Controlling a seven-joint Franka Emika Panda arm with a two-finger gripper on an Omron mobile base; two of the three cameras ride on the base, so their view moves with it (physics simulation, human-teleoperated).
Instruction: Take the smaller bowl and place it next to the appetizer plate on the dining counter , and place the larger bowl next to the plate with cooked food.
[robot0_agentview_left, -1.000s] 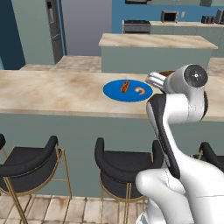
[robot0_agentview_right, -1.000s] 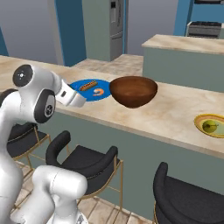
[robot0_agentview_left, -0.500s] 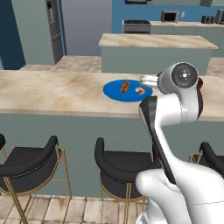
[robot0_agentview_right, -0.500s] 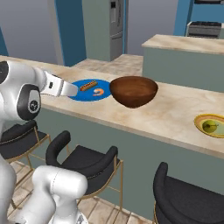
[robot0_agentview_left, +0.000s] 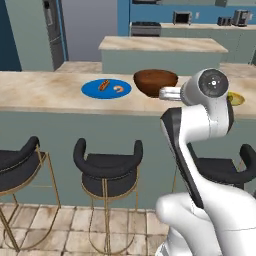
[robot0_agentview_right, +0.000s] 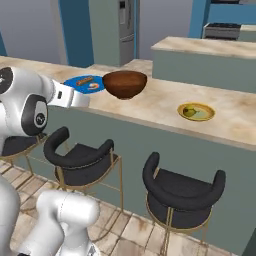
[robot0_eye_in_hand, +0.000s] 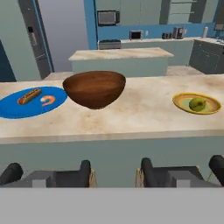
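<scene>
The pincer (robot0_eye_in_hand: 113, 175) stands released with nothing between its fingertips, back off the near edge of the table (robot0_eye_in_hand: 131, 118) and facing it. Past that edge, the larger bowl (robot0_eye_in_hand: 94, 89) sits upright just beside the plate with cooked food (robot0_eye_in_hand: 26, 103), nearly touching its rim. The appetizer plate (robot0_eye_in_hand: 197, 103) lies well apart toward the other side, with bare marble between and around it. Dark stools (robot0_agentview_right: 82, 157) line the front below.
</scene>
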